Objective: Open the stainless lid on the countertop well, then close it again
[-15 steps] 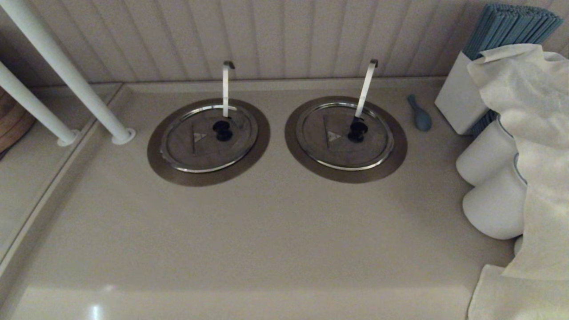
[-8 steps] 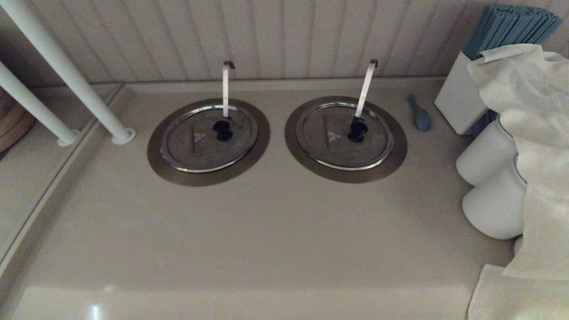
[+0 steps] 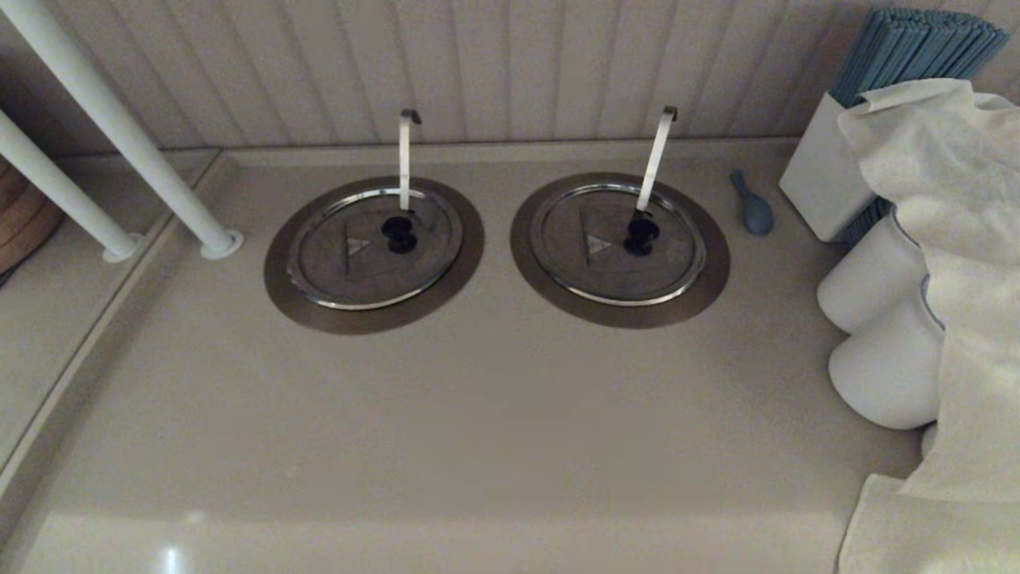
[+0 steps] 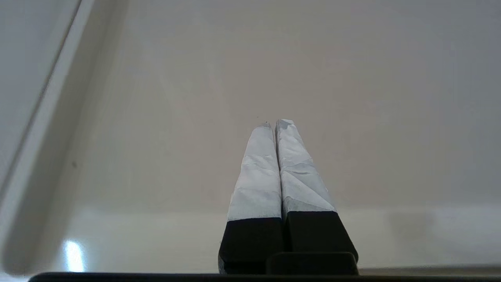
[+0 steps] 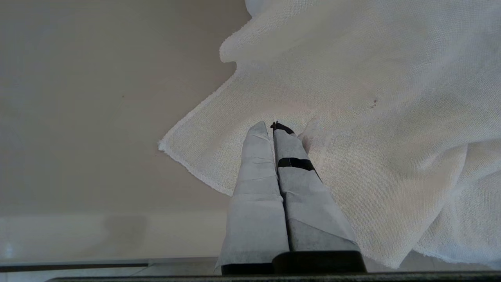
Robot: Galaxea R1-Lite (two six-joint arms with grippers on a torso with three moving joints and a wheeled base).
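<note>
No readable words or numbers, only a small triangle mark on the stainless lid point(image 3: 374, 247), another on its twin lid point(image 3: 617, 243)

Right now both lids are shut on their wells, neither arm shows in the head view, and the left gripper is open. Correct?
Not quite. The left gripper is shut: the left wrist view shows its taped fingers pressed together over bare countertop. The rest holds: in the head view the stainless lid and the twin lid both lie flat on their wells, and no arm is in sight.

Left gripper point(image 4: 276, 124) and right gripper point(image 5: 274, 127), fingers pressed together, both low, only the right one parked.
</note>
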